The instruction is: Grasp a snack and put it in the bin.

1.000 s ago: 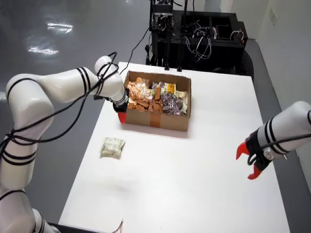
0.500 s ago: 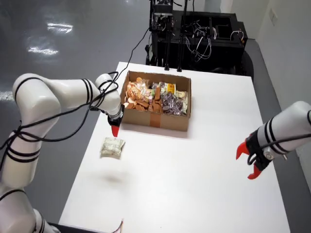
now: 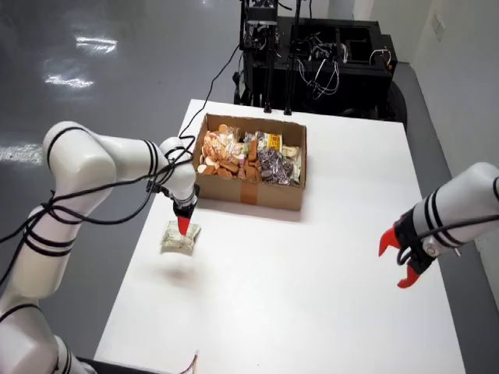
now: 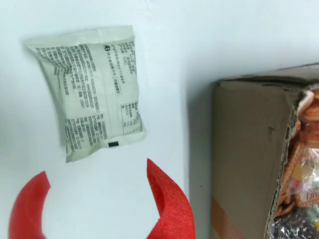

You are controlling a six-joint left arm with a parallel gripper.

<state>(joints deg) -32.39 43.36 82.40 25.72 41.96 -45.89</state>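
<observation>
Hovering over a pale snack packet (image 4: 92, 89) that lies flat on the white desk (image 3: 312, 280), the working gripper (image 4: 99, 204) has its red jaws apart and empty, so the step in hand looks like the approach before the grasp. In the wrist view the packet sits just ahead of the fingertips (image 4: 164, 194), not yet between them, with the cardboard box (image 3: 253, 183) of snacks close beside it. Next, the jaws probably need to advance, straddle the packet and descend before closing.
</observation>
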